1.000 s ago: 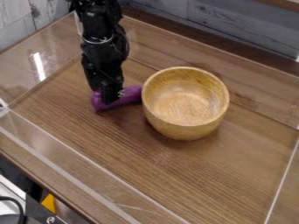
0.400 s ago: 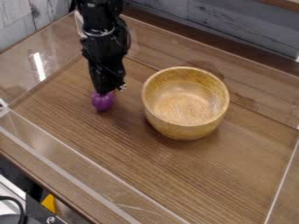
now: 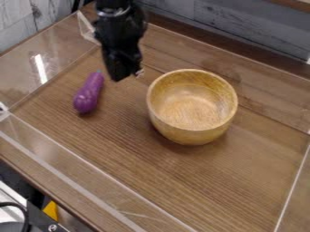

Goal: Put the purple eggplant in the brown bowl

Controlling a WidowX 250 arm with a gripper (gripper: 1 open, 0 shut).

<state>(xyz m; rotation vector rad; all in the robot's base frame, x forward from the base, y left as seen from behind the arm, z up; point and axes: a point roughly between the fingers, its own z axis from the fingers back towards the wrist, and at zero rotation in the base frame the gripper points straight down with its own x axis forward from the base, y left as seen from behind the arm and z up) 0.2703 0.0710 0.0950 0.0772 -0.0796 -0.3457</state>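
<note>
Gripper [image 3: 119, 72]: mine, closed, nothing in it. Image is blurred around my fingers, but the eggplant is plainly outside them.
- Change on my side: a second ago I was right over the eggplant. Now I'm up and back from it, on the bowl's side of it. I read that as a missed or slipped grasp.
- Purple eggplant [image 3: 89, 93]: lying on the table [image 3: 133, 154], bulbous end toward the camera, narrow end pointing away. Apart from my fingers, apart from the bowl.
- Change there: it was lying crosswise, one end close by the bowl. It has since swung round and ended up farther from the bowl. Probably squirted out as I closed; smooth skin, rounded body, easy to roll.
- Brown bowl [image 3: 194, 106]: farthest item on my list. Upright, same spot as before, no eggplant inside. Place target unchanged.
- Net: task not done, back to the pick step. Carry is now a bit longer.
- Next, my call: open up, move back over the eggplant, line up fingers across its narrow width, go lower, then close. Off-centre squeeze would likely roll it again.
</note>
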